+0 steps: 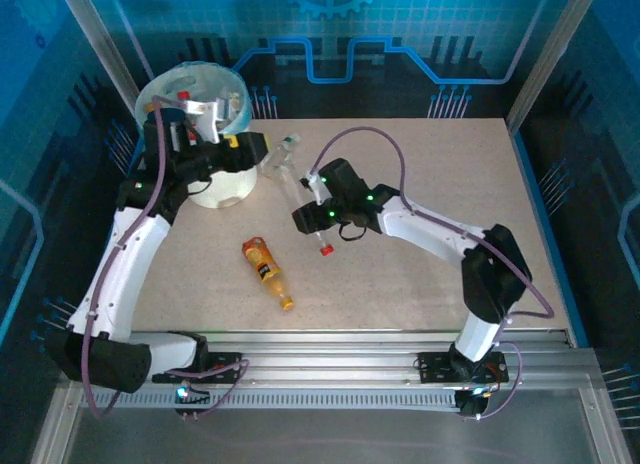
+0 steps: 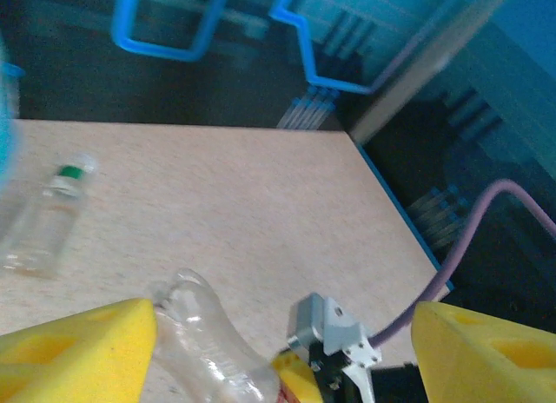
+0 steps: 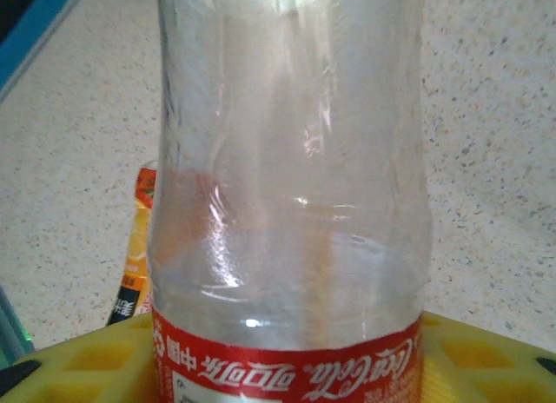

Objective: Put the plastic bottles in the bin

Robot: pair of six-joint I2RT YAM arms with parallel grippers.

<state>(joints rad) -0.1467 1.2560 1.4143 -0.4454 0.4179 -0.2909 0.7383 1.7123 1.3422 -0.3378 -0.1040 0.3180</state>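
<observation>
A clear, dented Coca-Cola bottle (image 3: 287,203) with a red label and red cap is held above mid-table. The right gripper (image 1: 305,206) pinches it at the label between yellow pads (image 3: 486,351). A green-capped clear bottle (image 1: 283,154) lies just beyond, and an orange bottle (image 1: 268,272) lies nearer. The left gripper (image 1: 258,149) hangs spread and empty beside the bin (image 1: 225,189).

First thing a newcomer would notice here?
The clear red-labelled bottle looms large in the right wrist view, clamped between the yellow fingers of the right gripper above mid-table. Next comes the big white bin at the far left corner, then an orange bottle lying alone nearer the arm bases.
</observation>
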